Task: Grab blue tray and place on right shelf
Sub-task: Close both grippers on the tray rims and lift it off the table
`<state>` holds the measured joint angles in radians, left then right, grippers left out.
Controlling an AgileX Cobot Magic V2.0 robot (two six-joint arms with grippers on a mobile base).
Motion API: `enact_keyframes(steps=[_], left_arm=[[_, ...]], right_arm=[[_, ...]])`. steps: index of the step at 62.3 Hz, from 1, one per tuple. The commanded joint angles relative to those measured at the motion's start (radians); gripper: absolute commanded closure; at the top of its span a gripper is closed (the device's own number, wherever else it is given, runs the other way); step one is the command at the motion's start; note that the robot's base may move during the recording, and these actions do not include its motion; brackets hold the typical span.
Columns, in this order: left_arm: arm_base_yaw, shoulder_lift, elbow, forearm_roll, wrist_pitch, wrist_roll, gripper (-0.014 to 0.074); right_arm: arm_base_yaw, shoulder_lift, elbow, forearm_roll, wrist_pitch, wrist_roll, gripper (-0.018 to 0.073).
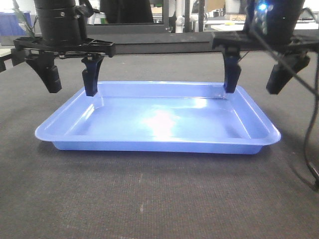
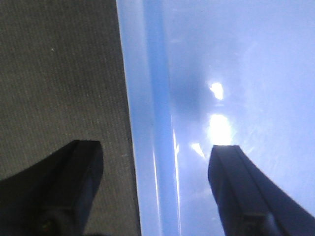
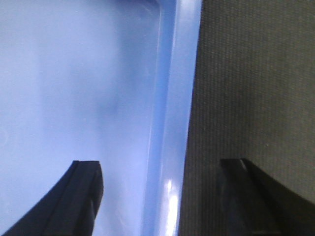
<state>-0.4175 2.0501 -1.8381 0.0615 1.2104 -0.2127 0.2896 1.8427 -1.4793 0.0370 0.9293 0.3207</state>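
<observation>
The blue tray (image 1: 159,122) lies flat on the dark cloth table, light blue and glossy. My left gripper (image 1: 71,79) is open and straddles the tray's left rim (image 2: 147,123), one finger outside over the cloth, the other inside over the tray floor. My right gripper (image 1: 256,78) is open and straddles the right rim (image 3: 174,123) the same way. Neither gripper's fingers touch the rim. The right shelf is out of view.
The dark cloth table (image 1: 149,199) spreads in front of the tray. A black cable (image 1: 311,149) hangs down at the right edge. Benches and equipment stand far behind the table.
</observation>
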Motion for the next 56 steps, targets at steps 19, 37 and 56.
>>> enact_keyframes(steps=[19, 37, 56], left_arm=[[0.033, -0.052, -0.037, 0.003, -0.068, -0.048, 0.0227], [0.044, -0.001, -0.037, -0.027, -0.062, -0.048, 0.0227], [0.044, 0.026, -0.037, -0.045, -0.067, -0.044, 0.0262]], right_arm=[[-0.004, 0.019, -0.037, -0.006, -0.073, -0.007, -0.0013], [-0.004, 0.039, -0.037, -0.006, -0.077, -0.008, -0.0009], [-0.003, 0.049, -0.037, -0.006, -0.076, -0.015, 0.0257]])
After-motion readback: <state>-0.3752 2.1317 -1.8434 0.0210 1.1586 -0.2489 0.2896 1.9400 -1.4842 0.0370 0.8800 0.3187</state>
